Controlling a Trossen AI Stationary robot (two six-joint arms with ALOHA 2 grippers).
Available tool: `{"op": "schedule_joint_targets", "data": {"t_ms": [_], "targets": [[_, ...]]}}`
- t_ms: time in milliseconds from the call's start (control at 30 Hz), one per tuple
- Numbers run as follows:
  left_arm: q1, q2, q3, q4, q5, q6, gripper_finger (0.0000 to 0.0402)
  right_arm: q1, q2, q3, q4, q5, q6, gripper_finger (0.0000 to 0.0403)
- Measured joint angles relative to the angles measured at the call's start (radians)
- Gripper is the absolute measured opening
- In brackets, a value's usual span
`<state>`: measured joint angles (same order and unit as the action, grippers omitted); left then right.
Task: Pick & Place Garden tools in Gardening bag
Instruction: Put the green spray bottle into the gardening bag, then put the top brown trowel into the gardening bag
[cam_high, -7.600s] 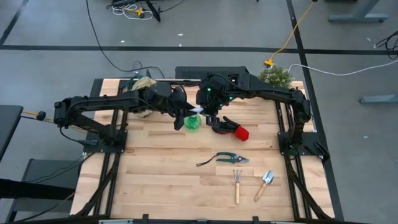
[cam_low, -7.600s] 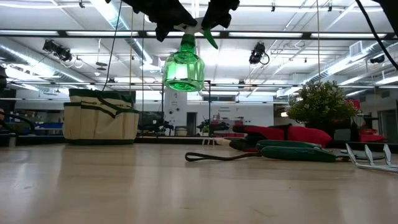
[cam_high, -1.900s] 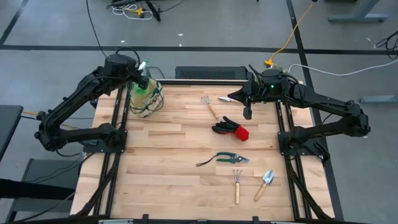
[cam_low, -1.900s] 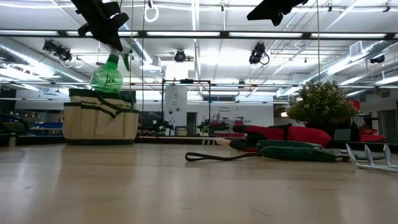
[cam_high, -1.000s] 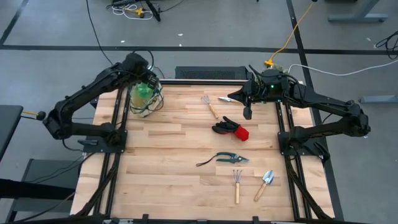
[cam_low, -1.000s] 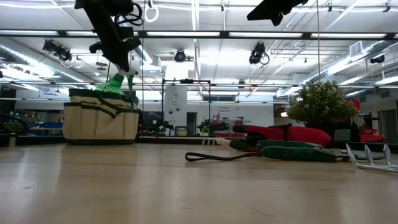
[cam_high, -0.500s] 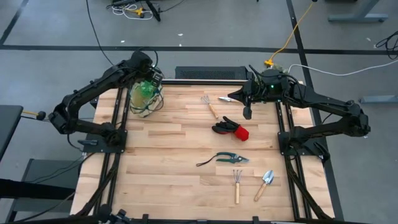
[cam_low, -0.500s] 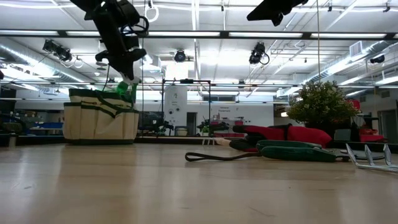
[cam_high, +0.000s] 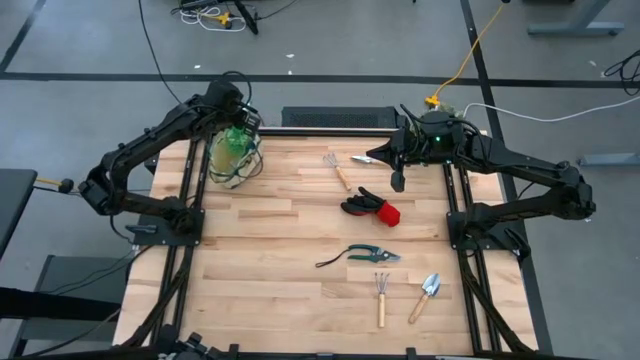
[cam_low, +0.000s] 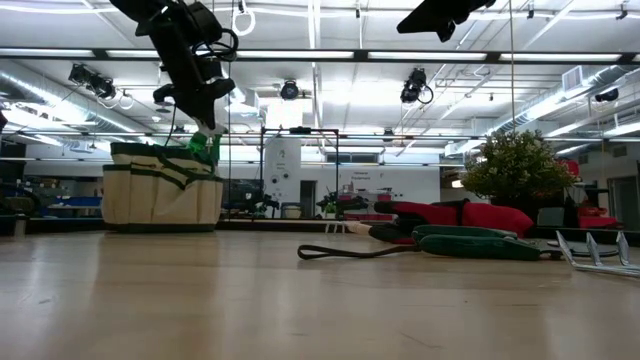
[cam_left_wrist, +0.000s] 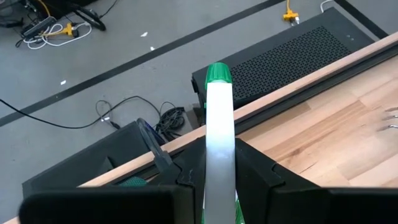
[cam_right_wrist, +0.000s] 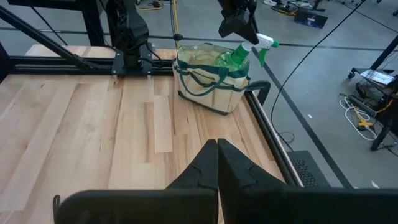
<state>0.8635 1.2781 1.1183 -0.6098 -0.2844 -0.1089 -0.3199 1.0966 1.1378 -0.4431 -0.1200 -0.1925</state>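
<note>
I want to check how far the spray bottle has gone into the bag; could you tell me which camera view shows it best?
The right wrist view: the green spray bottle sits tilted in the gardening bag, head out, under the left gripper. The high view shows it from above, the low view only its top, the left wrist view just its nozzle.

No readable text anywhere. No labels, brands or numbers legible on any object. Room signage too small.
</note>
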Motion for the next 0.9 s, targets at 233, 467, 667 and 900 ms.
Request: {"op": "schedule_joint_targets", "data": {"t_ms": [233,467,667,900], "targets": [[0.0,0.0,0.0,-0.001,0.001,0.0,0.0075,0.0,0.0,0.0,0.0,0.0,0.0,0.0],[0.0,-0.001,0.0,-0.033,0.001,-0.004,0.008,0.0,0.0,0.0,0.0,0.0,0.0,0.0],[0.0,-0.001,0.0,-0.045,0.0,-0.011,0.0115,0.0,0.0,0.0,0.0,0.0,0.0,0.0],[0.0,-0.001,0.0,-0.046,0.012,-0.011,0.0145,0.0,0.0,0.0,0.0,0.0,0.017,0.0]]}}
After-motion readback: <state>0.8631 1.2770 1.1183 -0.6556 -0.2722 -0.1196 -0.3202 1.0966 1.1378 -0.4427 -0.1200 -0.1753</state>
